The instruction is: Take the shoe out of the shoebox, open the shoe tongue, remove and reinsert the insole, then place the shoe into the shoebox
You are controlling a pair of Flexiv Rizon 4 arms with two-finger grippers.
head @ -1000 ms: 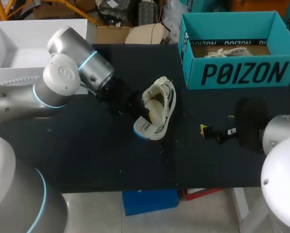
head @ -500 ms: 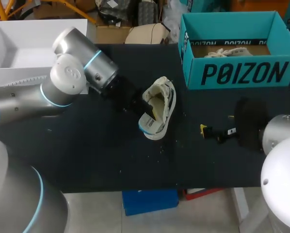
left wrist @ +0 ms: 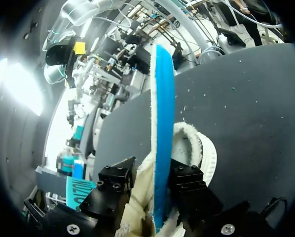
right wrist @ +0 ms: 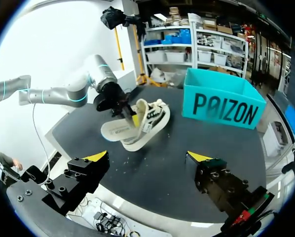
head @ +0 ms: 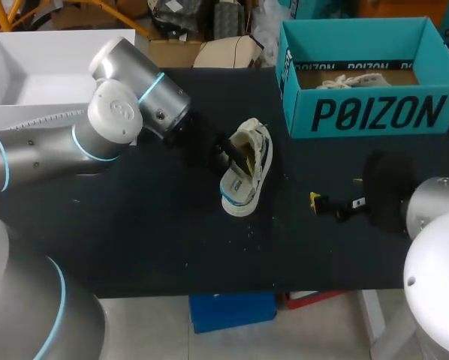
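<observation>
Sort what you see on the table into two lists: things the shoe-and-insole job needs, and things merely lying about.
Belongs to the job:
shoe on the table
insole, gripped by the left gripper
teal shoebox
right gripper, open, apart from the shoe

Lying about:
pale specks on the table
laced item inside the shoebox

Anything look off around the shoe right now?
The insole hangs half out of the shoe, pinched between the left fingers, and the shoe looks tipped sideways. Light specks dot the table near it.
</observation>
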